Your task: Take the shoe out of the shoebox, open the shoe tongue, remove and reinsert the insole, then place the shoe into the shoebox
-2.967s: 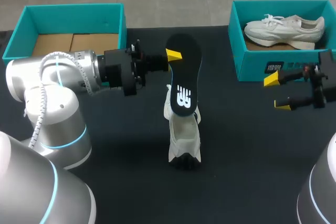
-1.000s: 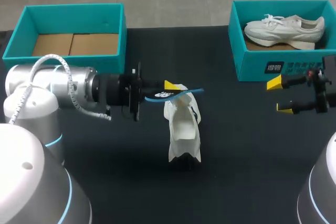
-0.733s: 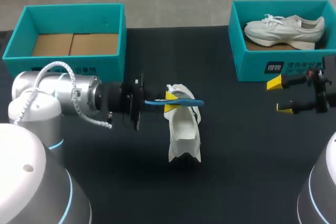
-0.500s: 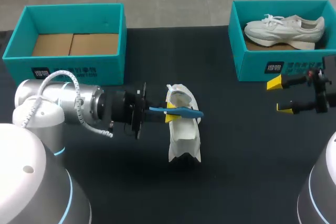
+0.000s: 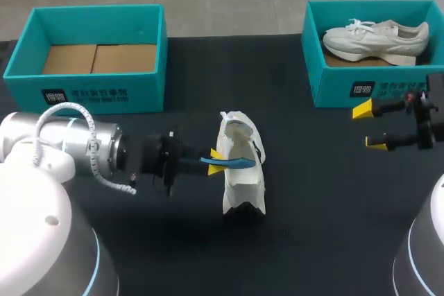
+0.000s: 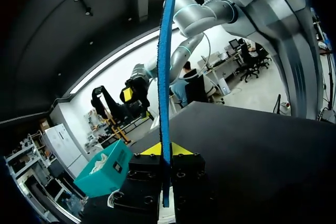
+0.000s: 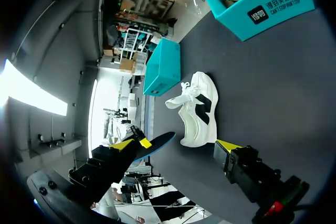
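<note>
The left hand (image 5: 217,161) clamps the blue-edged insole (image 5: 236,163) over the white shoe (image 5: 244,184), which lies mid-worktop (image 5: 319,199), at 4 o'clock from the teal shoebox (image 5: 97,15). At 3 o'clock, the right hand (image 5: 370,126) hangs with its fingers spread.

A black bench (image 5: 326,199) carries everything. Toward its far right corner stands a teal box (image 5: 331,77) (open-topped, with a small label on its near wall). Inside it lies a white sneaker (image 5: 374,38), filling most of the box's length.
</note>
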### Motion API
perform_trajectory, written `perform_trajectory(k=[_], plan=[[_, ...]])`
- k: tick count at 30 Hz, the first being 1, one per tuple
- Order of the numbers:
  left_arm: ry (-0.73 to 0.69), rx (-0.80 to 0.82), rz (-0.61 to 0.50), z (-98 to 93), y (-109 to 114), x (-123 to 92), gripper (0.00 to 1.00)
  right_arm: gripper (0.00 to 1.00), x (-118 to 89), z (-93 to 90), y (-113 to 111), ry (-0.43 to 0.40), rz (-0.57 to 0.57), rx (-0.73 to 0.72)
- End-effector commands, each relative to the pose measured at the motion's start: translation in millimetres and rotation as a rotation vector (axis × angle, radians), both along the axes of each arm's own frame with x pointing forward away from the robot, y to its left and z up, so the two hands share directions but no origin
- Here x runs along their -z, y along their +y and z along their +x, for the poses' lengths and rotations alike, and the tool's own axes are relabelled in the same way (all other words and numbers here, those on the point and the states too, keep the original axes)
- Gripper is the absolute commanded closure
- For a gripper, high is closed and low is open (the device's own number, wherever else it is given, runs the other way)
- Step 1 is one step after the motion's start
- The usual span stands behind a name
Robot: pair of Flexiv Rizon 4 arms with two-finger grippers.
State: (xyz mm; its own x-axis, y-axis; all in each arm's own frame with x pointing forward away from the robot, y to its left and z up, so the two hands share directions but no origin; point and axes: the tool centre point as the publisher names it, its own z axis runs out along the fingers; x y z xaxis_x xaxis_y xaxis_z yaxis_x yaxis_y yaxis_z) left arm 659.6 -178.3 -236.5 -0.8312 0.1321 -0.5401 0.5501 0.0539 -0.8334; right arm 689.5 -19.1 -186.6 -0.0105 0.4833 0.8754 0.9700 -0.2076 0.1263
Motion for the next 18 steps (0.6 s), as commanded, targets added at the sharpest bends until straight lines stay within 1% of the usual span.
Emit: perform_trajectory(k=[1, 7, 18], plan=[[-0.019, 0.019, -0.028, 3.4, 12, 8, 1.00, 0.00, 0, -1.1, 1, 0.000, -0.002, 0.003], [-0.079, 0.037, -0.052, 16.5, 17, 24, 1.00, 0.00, 0, -1.1, 1, 0.000, -0.002, 0.003], [-0.093, 0.058, -0.098, 30.5, 12, 37, 1.00, 0.00, 0, -1.1, 1, 0.000, -0.002, 0.003]])
